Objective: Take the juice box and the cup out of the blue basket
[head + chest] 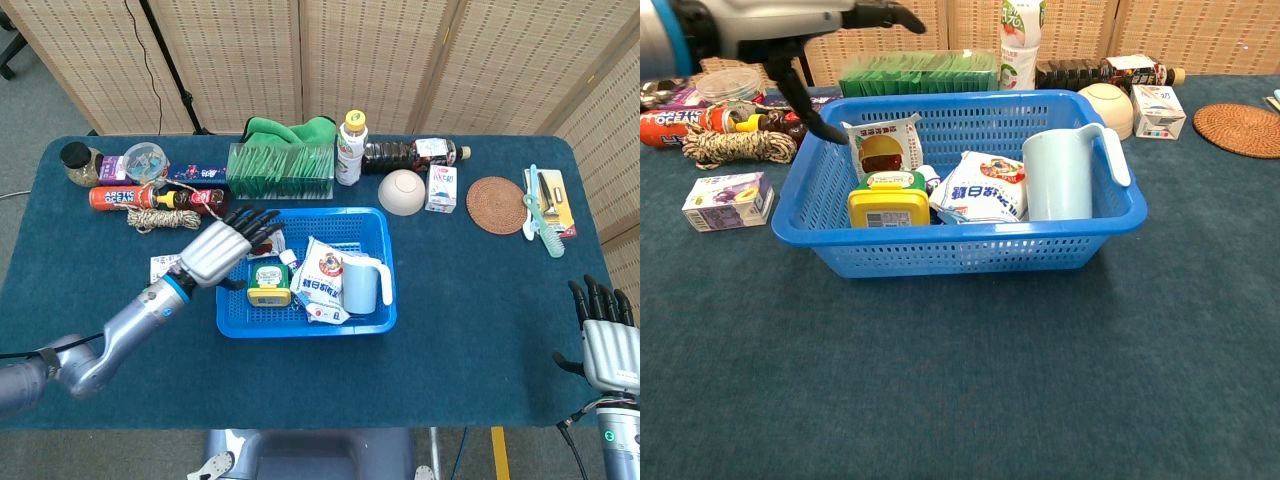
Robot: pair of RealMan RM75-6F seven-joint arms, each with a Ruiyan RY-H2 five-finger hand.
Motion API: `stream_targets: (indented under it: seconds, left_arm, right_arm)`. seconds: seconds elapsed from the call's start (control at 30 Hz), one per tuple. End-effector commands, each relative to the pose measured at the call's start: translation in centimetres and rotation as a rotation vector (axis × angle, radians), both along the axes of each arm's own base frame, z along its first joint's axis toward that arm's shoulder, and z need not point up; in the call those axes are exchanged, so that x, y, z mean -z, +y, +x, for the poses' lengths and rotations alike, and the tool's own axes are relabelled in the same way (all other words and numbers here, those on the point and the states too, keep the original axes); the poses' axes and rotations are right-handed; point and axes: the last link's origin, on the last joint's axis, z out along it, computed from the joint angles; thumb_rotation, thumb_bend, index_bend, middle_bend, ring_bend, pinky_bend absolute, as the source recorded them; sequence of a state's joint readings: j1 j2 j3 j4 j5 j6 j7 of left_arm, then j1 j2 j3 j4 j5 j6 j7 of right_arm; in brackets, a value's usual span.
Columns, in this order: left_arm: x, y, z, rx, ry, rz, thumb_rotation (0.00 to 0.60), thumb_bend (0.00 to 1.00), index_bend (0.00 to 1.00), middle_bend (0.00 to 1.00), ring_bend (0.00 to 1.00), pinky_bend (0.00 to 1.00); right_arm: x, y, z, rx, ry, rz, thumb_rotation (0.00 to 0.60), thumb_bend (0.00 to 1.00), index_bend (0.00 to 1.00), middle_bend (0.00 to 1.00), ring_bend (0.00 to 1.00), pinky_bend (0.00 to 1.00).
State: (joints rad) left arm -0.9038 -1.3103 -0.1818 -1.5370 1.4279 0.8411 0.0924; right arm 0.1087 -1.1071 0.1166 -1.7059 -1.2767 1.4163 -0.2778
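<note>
Juice box [728, 200], a small purple-printed white carton, lies on the dark blue tablecloth just left of the blue plastic basket [970, 250]. Near right, the right hand [606, 335] rests with fingers straight, holding nothing. Light blue handled cup [1064, 172] stands upright in the basket's right part. Left hand [222, 249] hovers over the basket's left edge, fingers spread, empty. Farther left lies a coil of twine [735, 146].

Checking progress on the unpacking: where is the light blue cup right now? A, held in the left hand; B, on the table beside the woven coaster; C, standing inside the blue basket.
C: the cup stands upright in the blue basket, at its right end, untouched by either hand.
</note>
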Motion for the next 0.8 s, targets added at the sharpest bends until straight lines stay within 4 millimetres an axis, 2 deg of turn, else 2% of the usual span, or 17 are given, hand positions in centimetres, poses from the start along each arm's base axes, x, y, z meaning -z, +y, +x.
stream_targets:
  seconds: [0.03, 0.33, 0.6, 0.8]
  left_arm:
    - [3.4, -0.2, 4.7, 0.076, 0.028, -0.048, 0.600, 0.11, 0.00, 0.00, 0.00, 0.01]
    - [9.1, -0.3, 10.6, 0.131, 0.066, -0.073, 0.600, 0.11, 0.00, 0.00, 0.00, 0.01]
    - [11.2, -0.6, 13.5, 0.137, 0.100, -0.103, 0.600, 0.11, 0.00, 0.00, 0.00, 0.01]
    - [11.4, -0.9, 15.5, 0.132, 0.069, -0.098, 0.600, 0.11, 0.00, 0.00, 0.00, 0.01]
  right_arm:
    - [-0.1, -0.1, -0.2, 0.007, -0.003, -0.003, 0.600, 0.00, 0.00, 0.00, 0.00, 0.00]
    - [-0.6, -0.4, -0.6, 0.026, -0.016, -0.018, 0.600, 0.00, 0.00, 0.00, 0.00, 0.00]
    - [-1.0, -0.5, -0.8, 0.035, -0.023, -0.032, 0.600, 0.00, 0.00, 0.00, 0.00, 0.00]
    - [-1.0, -0.6, -0.9, 0.037, -0.024, -0.031, 0.600, 0.00, 0.00, 0.00, 0.00, 0.00]
